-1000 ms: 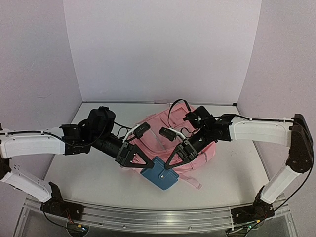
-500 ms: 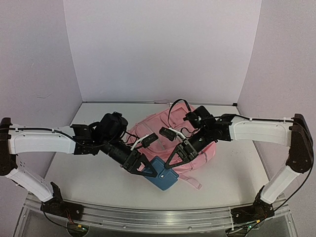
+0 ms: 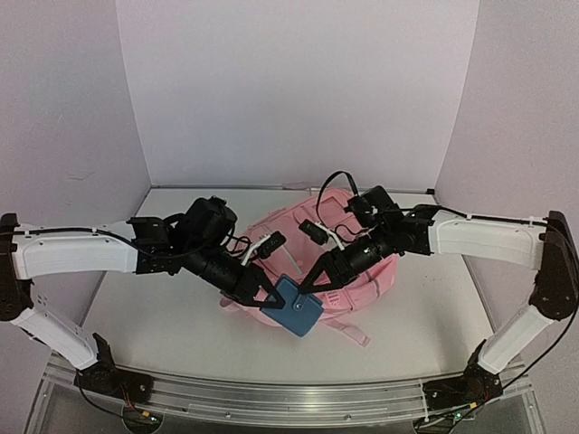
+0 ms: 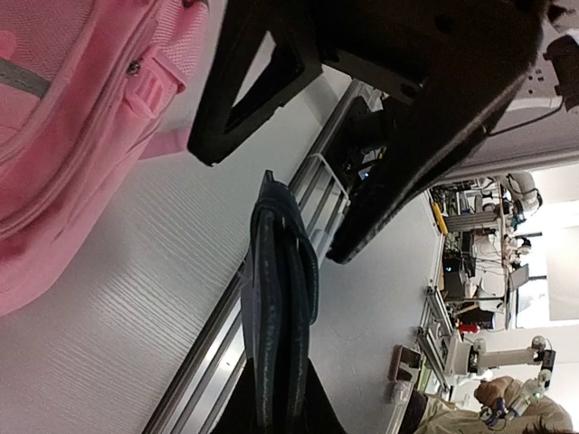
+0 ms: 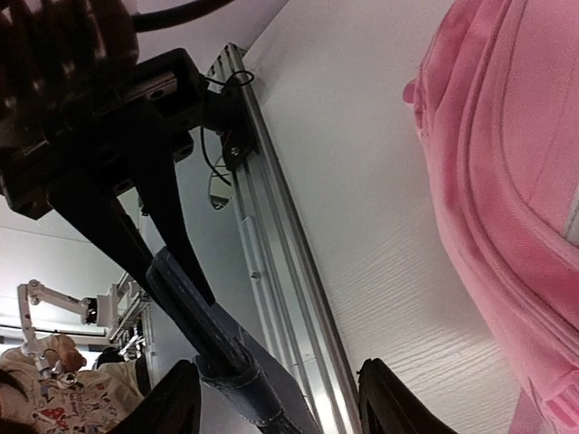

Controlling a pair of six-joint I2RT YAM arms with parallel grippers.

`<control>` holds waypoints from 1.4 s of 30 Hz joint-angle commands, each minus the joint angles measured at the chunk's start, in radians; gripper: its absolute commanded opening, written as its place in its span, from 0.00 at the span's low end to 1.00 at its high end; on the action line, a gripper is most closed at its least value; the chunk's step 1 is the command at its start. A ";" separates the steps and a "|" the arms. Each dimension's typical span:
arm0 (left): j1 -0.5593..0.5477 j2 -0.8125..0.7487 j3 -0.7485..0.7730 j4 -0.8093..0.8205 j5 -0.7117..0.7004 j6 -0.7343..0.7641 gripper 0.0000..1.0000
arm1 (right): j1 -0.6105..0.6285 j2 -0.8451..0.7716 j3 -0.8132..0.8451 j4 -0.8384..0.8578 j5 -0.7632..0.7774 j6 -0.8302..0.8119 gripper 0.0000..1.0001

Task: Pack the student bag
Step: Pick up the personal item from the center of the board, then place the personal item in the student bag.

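The pink student bag lies in the middle of the table, also seen in the left wrist view and the right wrist view. In front of it a dark blue flat case hangs above the table. My left gripper is shut on the case's left corner; the left wrist view shows the case edge-on between the jaws. My right gripper stands open at the case's upper right edge, its fingers spread to either side of the case without pinching it.
An aluminium rail runs along the table's near edge. White walls close off the back and both sides. Bare white tabletop lies left of the bag, and more lies to its right.
My left gripper moved in from the left and shut on the blue case. My right gripper, shut on it before, has opened and let go. The case sits slightly tilted.
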 commanded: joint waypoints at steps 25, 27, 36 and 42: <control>0.611 -0.277 -0.199 0.109 -0.194 -0.296 0.00 | 0.314 0.461 0.555 -0.036 1.307 -0.097 0.64; 0.611 -0.295 -0.227 0.127 -0.192 -0.313 0.00 | 0.318 0.493 0.576 -0.059 1.350 -0.102 0.64; 0.610 -0.259 -0.242 0.194 -0.113 -0.353 0.00 | 0.317 0.517 0.636 -0.109 1.587 -0.083 0.45; 0.556 -0.195 -0.228 0.314 -0.074 -0.422 0.00 | 0.258 0.473 0.656 -0.098 1.489 0.013 0.00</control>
